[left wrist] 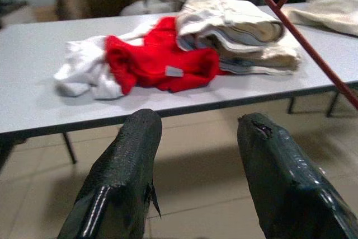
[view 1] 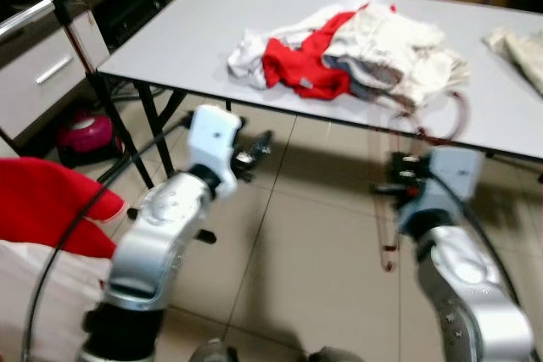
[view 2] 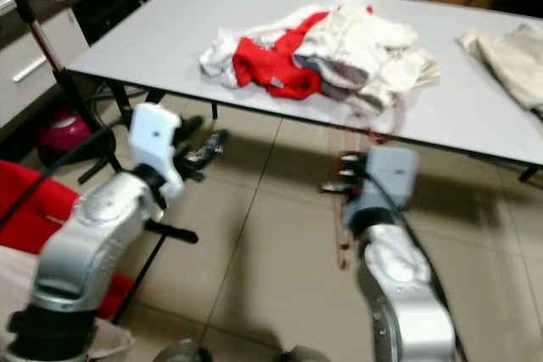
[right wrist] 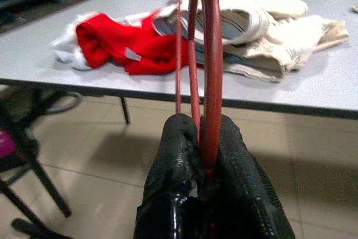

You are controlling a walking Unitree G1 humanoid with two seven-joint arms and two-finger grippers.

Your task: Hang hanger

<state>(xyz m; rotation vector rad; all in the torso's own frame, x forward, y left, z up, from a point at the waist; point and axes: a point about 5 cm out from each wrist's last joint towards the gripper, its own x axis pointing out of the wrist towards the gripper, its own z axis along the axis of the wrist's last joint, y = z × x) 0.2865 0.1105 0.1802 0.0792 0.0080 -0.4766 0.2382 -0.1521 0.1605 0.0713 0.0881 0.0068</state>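
A dark red wire hanger (right wrist: 210, 71) rises upright out of my right gripper (right wrist: 204, 124), which is shut on its lower bar. In the eye views the hanger (view 1: 445, 120) is blurred, in front of the table edge above the right gripper (view 1: 396, 184). My left gripper (left wrist: 198, 124) is open with nothing between its fingers; it hovers well above the floor, before the table's front edge (view 1: 254, 152). From the left wrist, the hanger (left wrist: 313, 32) shows off to one side. A pile of red, white and cream clothes (view 1: 356, 48) lies on the grey table (view 1: 161, 48).
A silver rail on a black stand (view 1: 51, 2) is at the far left, beside a white drawer unit (view 1: 38, 74). A red garment (view 1: 42, 201) hangs at my lower left. A pink object (view 1: 85, 135) sits on the tiled floor (view 1: 314, 252). Another cream cloth (view 1: 517, 48) lies at the table's right.
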